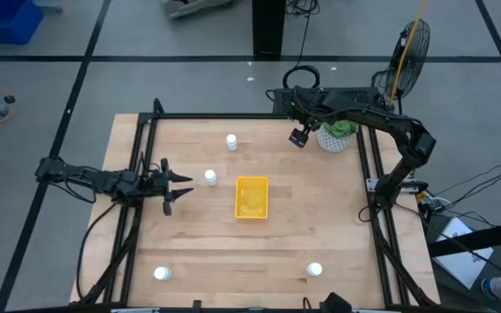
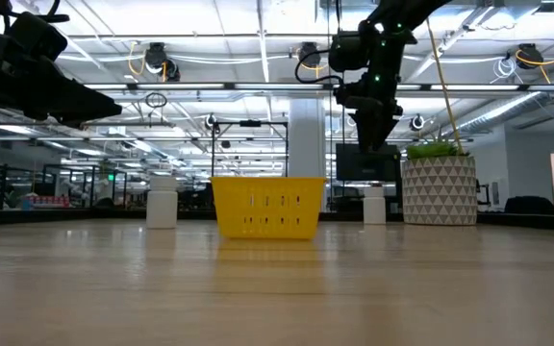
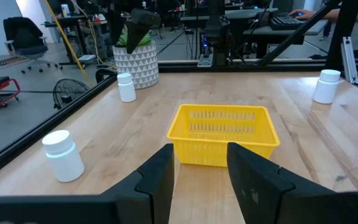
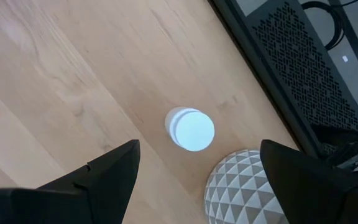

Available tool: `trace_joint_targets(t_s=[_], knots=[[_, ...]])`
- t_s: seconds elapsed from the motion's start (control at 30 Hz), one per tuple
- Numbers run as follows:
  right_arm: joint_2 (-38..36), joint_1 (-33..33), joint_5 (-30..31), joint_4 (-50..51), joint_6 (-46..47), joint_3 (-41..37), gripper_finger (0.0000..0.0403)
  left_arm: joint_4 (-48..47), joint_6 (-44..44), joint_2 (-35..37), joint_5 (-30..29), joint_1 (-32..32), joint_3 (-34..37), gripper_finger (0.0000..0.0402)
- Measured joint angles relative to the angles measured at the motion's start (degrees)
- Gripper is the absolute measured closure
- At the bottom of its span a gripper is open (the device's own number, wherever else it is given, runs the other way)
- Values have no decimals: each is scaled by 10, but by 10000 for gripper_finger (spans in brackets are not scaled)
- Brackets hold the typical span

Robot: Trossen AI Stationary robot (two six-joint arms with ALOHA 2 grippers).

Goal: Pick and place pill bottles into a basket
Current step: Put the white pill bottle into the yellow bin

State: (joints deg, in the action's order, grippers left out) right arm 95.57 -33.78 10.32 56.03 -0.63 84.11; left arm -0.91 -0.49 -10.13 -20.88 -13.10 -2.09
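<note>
The yellow basket (image 1: 251,197) stands mid-table. White pill bottles stand upright on their bases on the wood: two (image 1: 231,142) (image 1: 210,177) left of the basket and two (image 1: 163,274) (image 1: 314,270) near the near edge. A fifth bottle (image 4: 190,129) stands beside the plant pot (image 4: 247,186); in the high view my right arm hides it. My right gripper (image 4: 199,146) is open, pointing down, well above that bottle (image 2: 374,205). My left gripper (image 1: 183,185) is open and empty at the left, pointing level toward the basket (image 3: 222,134), with a bottle (image 3: 64,155) beside it.
A white patterned pot with a green plant (image 1: 336,137) stands at the far right, close to the fifth bottle. Black frame rails (image 1: 137,174) run along the table's left, far and right edges. A standing fan (image 1: 411,48) is beyond the far right corner.
</note>
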Motion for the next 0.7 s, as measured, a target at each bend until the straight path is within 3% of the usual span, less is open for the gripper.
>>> trace_joint_targets(t_s=[0.33,0.7], knots=[[0,-9,-4,-46,-7,-52,69,0,0,0,0,0,0,249],[0,-61,-63,-66,17,-62,73,0,0,0,0,0,0,249]])
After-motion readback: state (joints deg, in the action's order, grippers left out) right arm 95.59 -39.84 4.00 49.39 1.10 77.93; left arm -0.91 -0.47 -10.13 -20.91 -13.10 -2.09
